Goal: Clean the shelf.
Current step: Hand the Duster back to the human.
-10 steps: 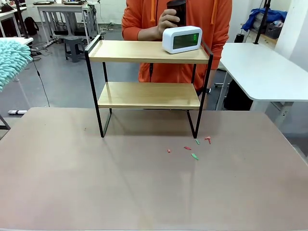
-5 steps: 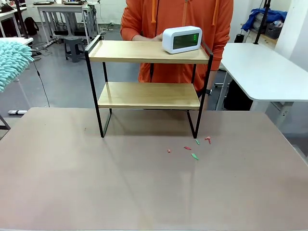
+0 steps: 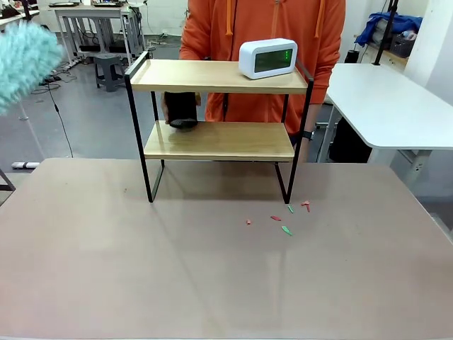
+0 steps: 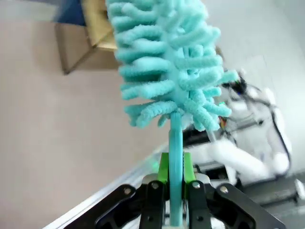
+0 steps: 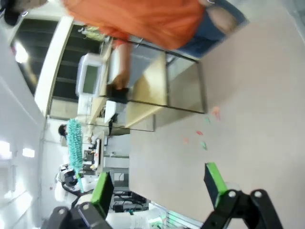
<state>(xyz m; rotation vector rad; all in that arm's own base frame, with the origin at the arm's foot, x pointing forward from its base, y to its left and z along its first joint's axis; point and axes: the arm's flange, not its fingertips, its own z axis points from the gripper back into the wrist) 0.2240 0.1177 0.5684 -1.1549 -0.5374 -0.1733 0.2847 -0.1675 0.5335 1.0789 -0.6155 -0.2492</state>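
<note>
Wooden boards in a thin black frame make up the small two-tier shelf [image 3: 212, 76], which stands at the far side of the large beige desk [image 3: 212, 283], right in front of a person in an orange hooded top [image 3: 262, 21]. A white rounded digital clock [image 3: 267, 58] sits at the right end of the top board. The person's hand [image 5: 120, 78] holds a black cylindrical cup [image 3: 182, 110] in the gap between the boards, just above the lower one. It is probably being set down on the lower board. A few small red and green scraps [image 3: 283, 218] lie on the desk near the shelf's front right leg.

Off to the left, well apart from the shelf, hangs a fluffy turquoise duster [image 3: 25, 60], raised as if ready to sweep the boards. The front view does not show what carries it. The left wrist view does: the left tool [image 4: 175, 174] is clamped tight on the duster's thin handle, with the head pointing away from it. The right wrist view shows the right tool [image 5: 157, 186] spread wide and holding nothing, well back from the shelf. It also shows the shelf and duster from the side.
</note>
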